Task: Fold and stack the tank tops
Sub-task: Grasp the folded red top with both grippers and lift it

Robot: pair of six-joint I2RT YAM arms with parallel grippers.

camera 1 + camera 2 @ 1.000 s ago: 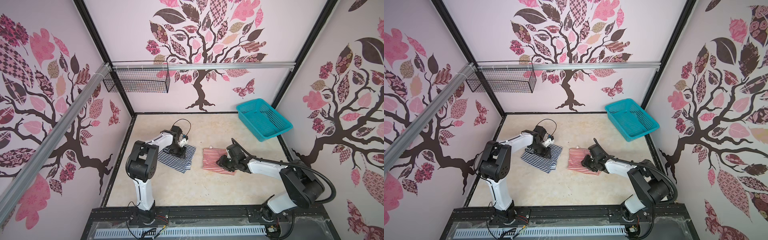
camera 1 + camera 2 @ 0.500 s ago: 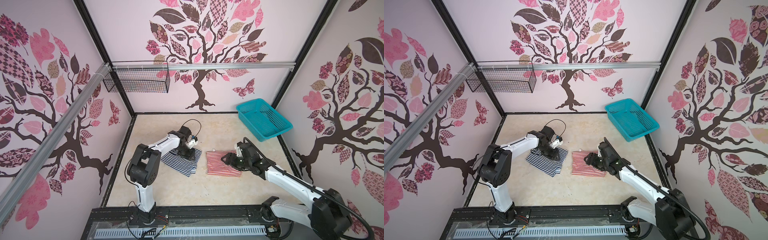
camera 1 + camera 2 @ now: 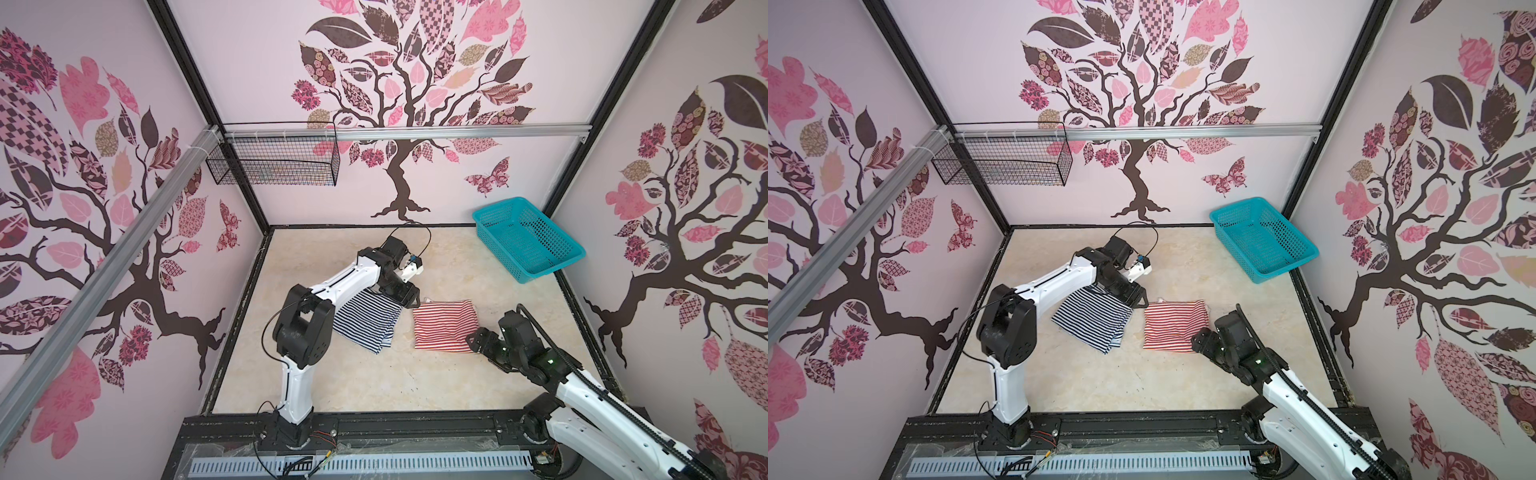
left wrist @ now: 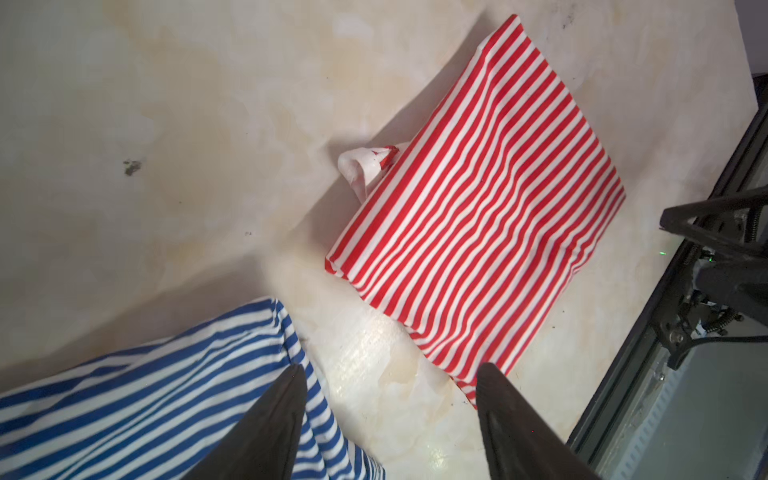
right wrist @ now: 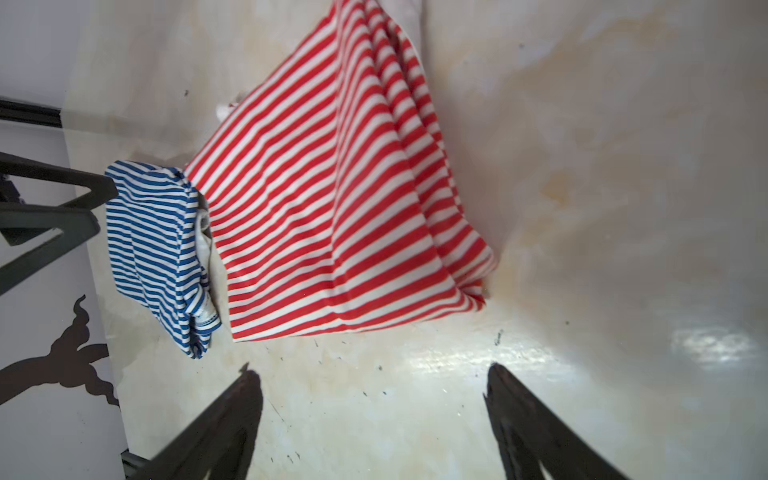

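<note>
Both tops lie folded on the worktop [image 3: 353, 386], side by side and not yet stacked. The left tool [image 4: 390, 370] has its fingers spread with nothing between them. One finger hangs over the edge of the navy top [image 4: 145, 395], which runs back beneath that tool. The red top [image 4: 478, 232] lies just ahead of it, across a strip of bare worktop. The right tool [image 5: 372, 370] is also spread wide and empty. Only bare worktop shows between its fingers, and the near edge of the red top sits just ahead of the tips, not touching them.

Both tops look like thin, light, limp cloth with no stiffness. Lifted by one point, a folded packet would likely sag and fall open. The red one is a fairly flat rectangle with soft ripples, and a pale strap [image 4: 357, 166] pokes out of the side turned away from the right tool. That loose bit could drag or catch.

To stack them, the safer hold is probably on a folded edge. A finger slid low along the worktop under all the layers could pinch them together. Two holds along that edge, one tool on each, would keep the fold from spilling.
</note>
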